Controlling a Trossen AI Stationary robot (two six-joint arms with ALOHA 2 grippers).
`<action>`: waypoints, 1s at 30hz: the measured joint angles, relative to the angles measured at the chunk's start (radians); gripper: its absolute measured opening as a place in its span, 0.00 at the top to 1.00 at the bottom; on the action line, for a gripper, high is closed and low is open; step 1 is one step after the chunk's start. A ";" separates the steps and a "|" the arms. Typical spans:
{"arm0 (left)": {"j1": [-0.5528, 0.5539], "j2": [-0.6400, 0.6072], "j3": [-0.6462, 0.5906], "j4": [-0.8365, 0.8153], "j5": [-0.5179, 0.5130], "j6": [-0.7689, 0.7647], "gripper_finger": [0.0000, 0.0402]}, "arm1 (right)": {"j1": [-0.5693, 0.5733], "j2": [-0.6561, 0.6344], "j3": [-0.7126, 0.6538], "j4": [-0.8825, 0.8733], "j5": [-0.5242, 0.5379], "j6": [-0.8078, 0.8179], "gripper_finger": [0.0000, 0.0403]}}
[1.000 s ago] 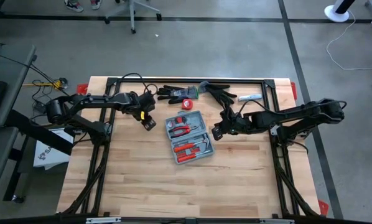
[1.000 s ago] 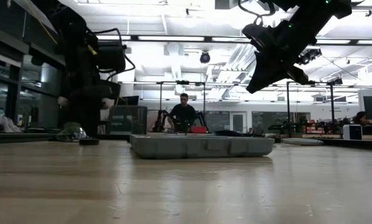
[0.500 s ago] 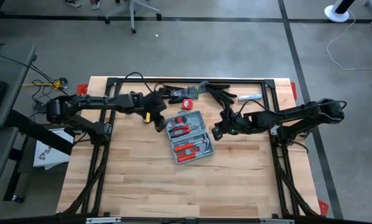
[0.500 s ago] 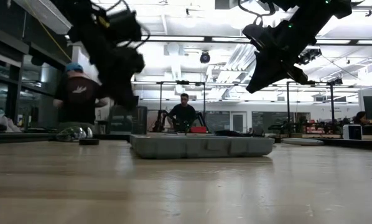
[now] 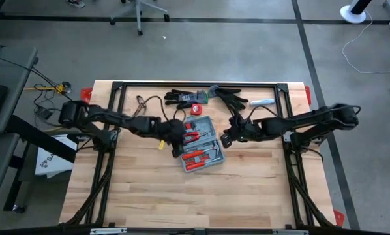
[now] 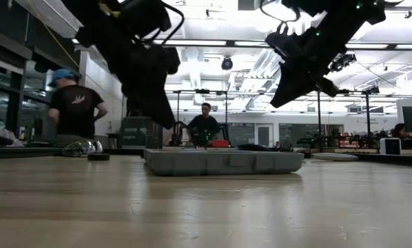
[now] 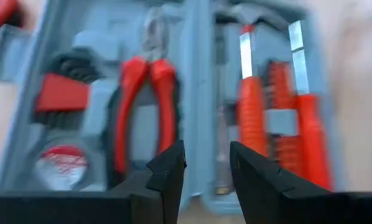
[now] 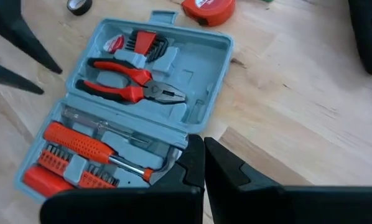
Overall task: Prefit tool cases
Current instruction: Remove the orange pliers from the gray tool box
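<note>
Left gripper [image 7: 208, 168] hovered over the open tool case [image 5: 198, 143], jaws partly open and empty; right gripper [image 8: 203, 163] sat shut beside it. Best bet: descend slowly, staying centred on the hinge.

The dark left arm is reaching from the left edge of the high view toward frame centre, its left claw [image 5: 176, 135] showing parted fingers [image 7: 167, 171]. The dark right arm is stretching in from the right, its right claw [image 5: 226, 137] pinched closed.
</note>
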 joint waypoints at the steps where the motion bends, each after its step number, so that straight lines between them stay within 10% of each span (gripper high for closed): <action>1: 0.000 0.012 0.013 -0.008 -0.024 0.001 0.70 | 0.000 0.012 0.000 0.008 -0.011 0.000 1.00; 7: 0.040 0.052 0.102 -0.039 -0.121 0.115 0.70 | 0.001 0.101 0.000 0.109 -0.086 0.000 1.00; 30: 0.168 0.167 0.160 -0.249 0.057 0.192 0.62 | 0.002 0.116 0.000 0.210 -0.123 -0.052 1.00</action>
